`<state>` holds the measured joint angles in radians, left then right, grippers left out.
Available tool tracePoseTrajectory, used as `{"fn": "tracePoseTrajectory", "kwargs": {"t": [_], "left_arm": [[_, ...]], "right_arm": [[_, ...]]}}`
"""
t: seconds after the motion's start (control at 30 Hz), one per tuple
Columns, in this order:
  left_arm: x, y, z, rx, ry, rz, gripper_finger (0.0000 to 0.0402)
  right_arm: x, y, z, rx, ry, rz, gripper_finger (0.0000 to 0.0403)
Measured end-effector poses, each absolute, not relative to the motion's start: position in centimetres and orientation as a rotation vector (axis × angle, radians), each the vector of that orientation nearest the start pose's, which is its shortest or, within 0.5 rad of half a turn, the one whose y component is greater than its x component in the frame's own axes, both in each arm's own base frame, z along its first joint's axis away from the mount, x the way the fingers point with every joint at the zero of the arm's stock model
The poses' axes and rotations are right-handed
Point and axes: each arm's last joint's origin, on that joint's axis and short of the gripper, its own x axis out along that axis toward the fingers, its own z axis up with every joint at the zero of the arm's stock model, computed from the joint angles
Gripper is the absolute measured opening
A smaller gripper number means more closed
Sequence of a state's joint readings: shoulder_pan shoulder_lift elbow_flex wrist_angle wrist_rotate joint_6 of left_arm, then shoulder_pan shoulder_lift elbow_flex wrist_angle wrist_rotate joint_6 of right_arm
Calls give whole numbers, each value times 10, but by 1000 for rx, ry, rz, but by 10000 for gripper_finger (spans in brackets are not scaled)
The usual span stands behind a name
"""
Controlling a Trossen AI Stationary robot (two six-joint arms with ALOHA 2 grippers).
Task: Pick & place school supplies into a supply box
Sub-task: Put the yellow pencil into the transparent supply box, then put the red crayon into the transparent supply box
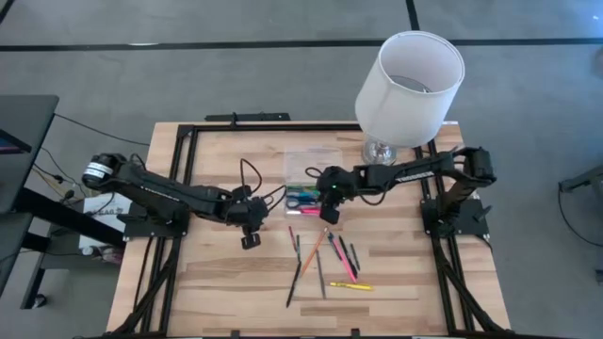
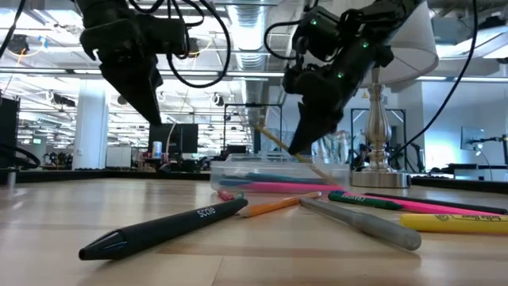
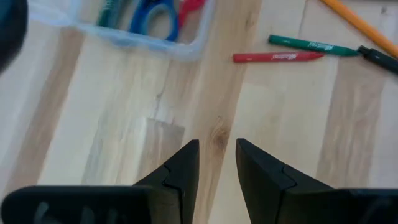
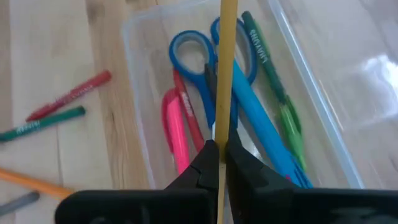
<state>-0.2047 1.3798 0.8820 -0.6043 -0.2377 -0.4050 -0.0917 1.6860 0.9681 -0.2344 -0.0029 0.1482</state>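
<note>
Scissors (image 4: 193,53) and several pens already lie in the clear supply box (image 4: 140,124); right gripper (image 4: 219,155), clamping a yellow pencil (image 4: 227,68), hovers above it, left gripper (image 3: 216,165) parted and empty, about ten pens (image 1: 325,259) left.

Clear supply box (image 4: 323,106) holds blue scissors (image 4: 193,56), pink marker (image 4: 176,130), green pen (image 4: 273,87).

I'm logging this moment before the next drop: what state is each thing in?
Right gripper: shut on the yellow pencil, above the box.
Left gripper: open, empty, over bare table.
Supply box: open, partly filled.
Scissors: lying in the box.
Pink marker: lying in the box.
Red crayon: on the table, outside the box.
Green crayon: on the table, outside the box.
</note>
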Motion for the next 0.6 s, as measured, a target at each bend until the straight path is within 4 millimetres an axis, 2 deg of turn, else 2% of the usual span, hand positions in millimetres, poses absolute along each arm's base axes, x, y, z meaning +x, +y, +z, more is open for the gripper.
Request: {"fn": "tracePoseTrajectory", "kwargs": {"t": [0.13,0.3,0.5,0.6], "left_arm": [[252,-46,213,-108,1041,274,101],[251,-46,214,-109,1034,278,101],[251,-46,216,-119,1023,282,101],[253,-47,218,-120,1001,266,101]], "right_arm": [[337,-31,169,176,973,-150,11],[346,-31,165,175,1021,-98,46],[353,-32,173,184,1013,-96,88],[350,-34,184,197,993,-108,101]]}}
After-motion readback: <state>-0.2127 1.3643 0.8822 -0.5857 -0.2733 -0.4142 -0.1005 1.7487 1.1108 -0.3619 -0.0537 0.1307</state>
